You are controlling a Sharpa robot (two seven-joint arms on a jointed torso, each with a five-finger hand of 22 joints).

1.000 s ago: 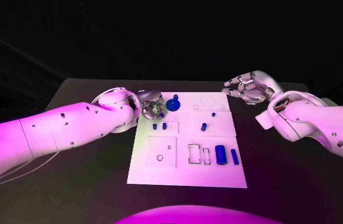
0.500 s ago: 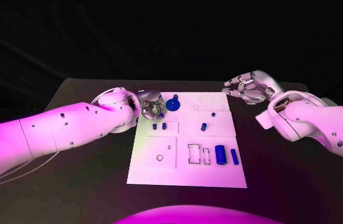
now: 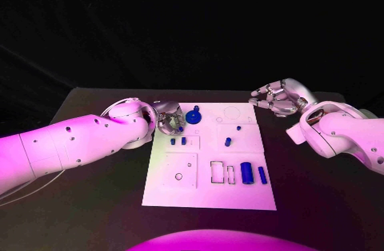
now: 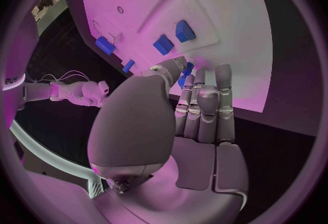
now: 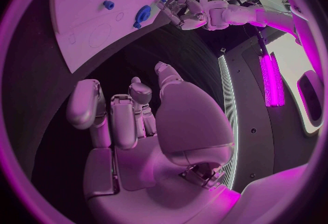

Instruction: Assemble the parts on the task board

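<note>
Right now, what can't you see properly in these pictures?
- Whether the left hand holds a small blue part: head view, the fingers cover it; left wrist view shows blue only at the fingertips.
- The shapes of the blue pegs on the task board: head view, too small.
- What the right hand has inside its curled fingers: right wrist view, seemingly nothing.

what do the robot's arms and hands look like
Both arms are thick, smooth white shells with rounded joints and small dark screw holes, left arm, right arm. A thin cable loops by the left wrist. Each ends in a silver metallic hand with segmented fingers and pale pads: left hand, right hand.
</note>
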